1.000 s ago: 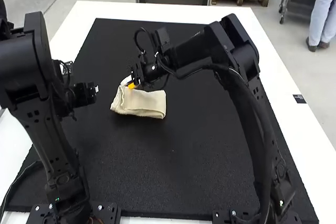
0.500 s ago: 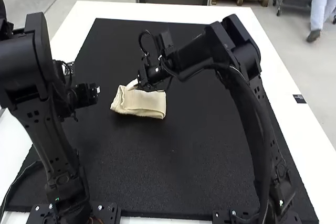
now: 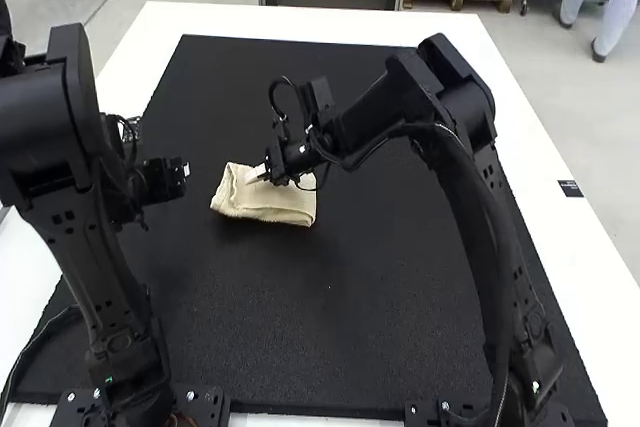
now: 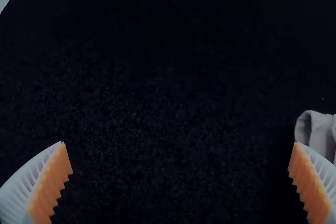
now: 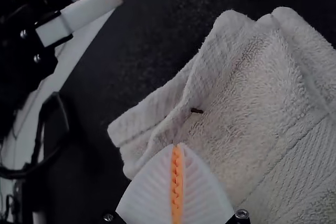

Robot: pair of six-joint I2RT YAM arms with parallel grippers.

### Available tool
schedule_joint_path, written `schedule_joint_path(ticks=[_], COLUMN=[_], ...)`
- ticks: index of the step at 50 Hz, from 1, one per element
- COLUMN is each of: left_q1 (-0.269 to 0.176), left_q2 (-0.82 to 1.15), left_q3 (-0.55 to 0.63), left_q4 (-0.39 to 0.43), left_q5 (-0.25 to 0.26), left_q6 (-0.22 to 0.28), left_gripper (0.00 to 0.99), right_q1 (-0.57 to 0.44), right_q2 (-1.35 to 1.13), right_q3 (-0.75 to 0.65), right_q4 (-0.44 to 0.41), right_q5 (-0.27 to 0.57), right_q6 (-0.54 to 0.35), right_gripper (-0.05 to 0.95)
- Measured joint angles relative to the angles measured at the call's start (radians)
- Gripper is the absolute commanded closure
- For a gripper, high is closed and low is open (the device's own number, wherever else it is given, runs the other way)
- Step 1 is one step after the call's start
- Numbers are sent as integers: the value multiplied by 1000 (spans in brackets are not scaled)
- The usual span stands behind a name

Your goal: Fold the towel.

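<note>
From up here I see the towel (image 3: 272, 205) folded into a compact, slightly uneven rectangle on the black mat (image 3: 350, 297), which covers much of the white counter (image 3: 250, 19). My right gripper (image 3: 250, 178) is at the towel, fingers pressed together; I can't tell if the tips touch the cloth. My left gripper (image 3: 185, 171) is near the towel but apart from it, fingers spread wide.
</note>
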Motion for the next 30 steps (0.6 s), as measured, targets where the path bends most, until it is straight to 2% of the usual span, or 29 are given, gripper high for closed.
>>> schedule_joint_path(ticks=[14, 30], left_q1=[-1, -27], left_q2=[0, 0], left_q3=[0, 0], left_q4=[7, 21], left_q5=[-4, -4], left_q6=[0, 0], left_gripper=[31, 31], right_q1=[0, 0], right_q2=[74, 92], right_q3=[-10, -65], right_q4=[86, 192], right_q5=[22, 40], right_q6=[-2, -3], right_gripper=[920, 920])
